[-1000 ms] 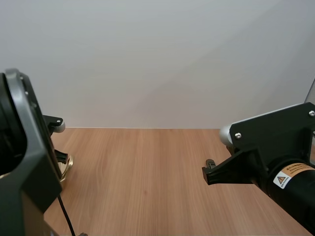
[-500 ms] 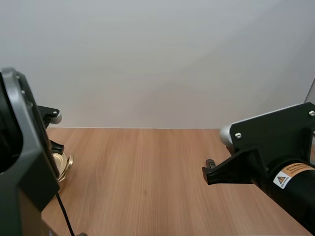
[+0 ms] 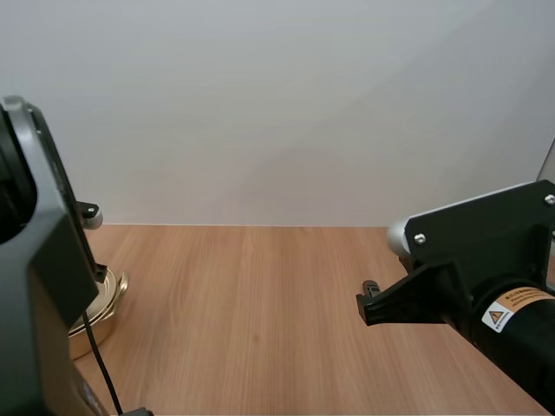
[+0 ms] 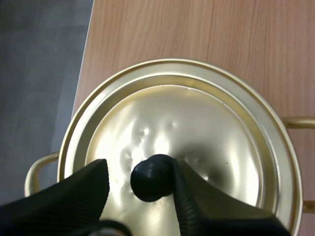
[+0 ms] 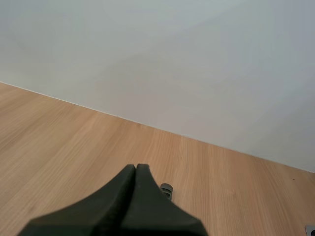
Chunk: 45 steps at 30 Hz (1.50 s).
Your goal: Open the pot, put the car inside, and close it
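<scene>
A gold pot (image 3: 106, 305) stands at the table's left edge, partly behind my left arm. Its gold lid (image 4: 197, 128) sits on it, with a black knob (image 4: 150, 178) in the middle. My left gripper (image 4: 138, 169) is open and down over the lid, one finger on each side of the knob. One finger (image 4: 194, 196) touches the knob and the other finger (image 4: 69, 194) stands a little apart from it. My right gripper (image 5: 136, 171) is shut on nothing, its fingers together as one wedge, high over bare wood at the right (image 3: 371, 305).
The pot has two thin loop handles (image 4: 42, 164), one on each side. It sits close to the table's left edge (image 4: 83, 78), with grey floor beyond. Bare wooden tabletop (image 3: 260, 321) lies between the two arms, up to a plain white wall.
My left arm has shifted left over the pot, so more of the pot's rim shows in the high view. The right arm has not moved.
</scene>
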Tool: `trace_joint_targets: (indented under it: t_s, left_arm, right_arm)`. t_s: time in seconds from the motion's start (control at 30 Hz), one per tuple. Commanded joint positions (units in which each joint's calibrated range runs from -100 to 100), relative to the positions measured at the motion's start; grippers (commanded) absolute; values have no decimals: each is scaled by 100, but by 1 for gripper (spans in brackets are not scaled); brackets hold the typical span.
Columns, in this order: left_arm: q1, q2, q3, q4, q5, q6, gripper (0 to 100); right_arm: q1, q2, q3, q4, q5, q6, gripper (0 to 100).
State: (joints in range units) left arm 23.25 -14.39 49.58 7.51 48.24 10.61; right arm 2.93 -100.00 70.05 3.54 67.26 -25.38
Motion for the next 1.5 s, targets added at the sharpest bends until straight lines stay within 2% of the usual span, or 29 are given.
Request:
trace_joint_targets:
  t_s: [0.0,0.07,0.1,0.3,0.57,0.83,1.03,1.13,1.27,1.37,1.47]
  left_arm:
    - [3,16,4,-39,5,7,34]
    - [3,33,4,-129,5,7,6]
    - [3,33,4,-179,5,7,0]
    - [3,33,4,-471,200,138,0]
    - [3,-167,4,-1561,735,807,0]
    - [3,-1331,-736,-2235,901,927,0]
    - [3,-2545,-1327,-3506,1329,927,0]
    - [3,-3156,-1429,-4177,1623,994,0]
    - [3,-3930,-1429,-5142,2244,1712,0]
    - [3,-4310,-1429,-5659,3122,2094,0]
    - [3,-4543,-1519,-6072,4068,2132,0]
  right_arm:
    - [1,0,0,5,4,-2,0]
    - [1,0,0,5,4,-2,0]
    - [1,0,0,5,4,-2,0]
    - [1,0,0,5,4,-2,0]
    - [1,0,0,-16,10,-2,0]
    - [1,0,0,-262,-240,-2,0]
    - [1,90,0,-703,-1269,-171,0]
    - [1,644,0,-785,-2000,-411,0]
    - [-80,1866,0,-782,-2677,-477,0]
    - [-120,2933,-87,-508,-2697,-477,0]
    - [-120,4055,-284,-161,-2697,-485,0]
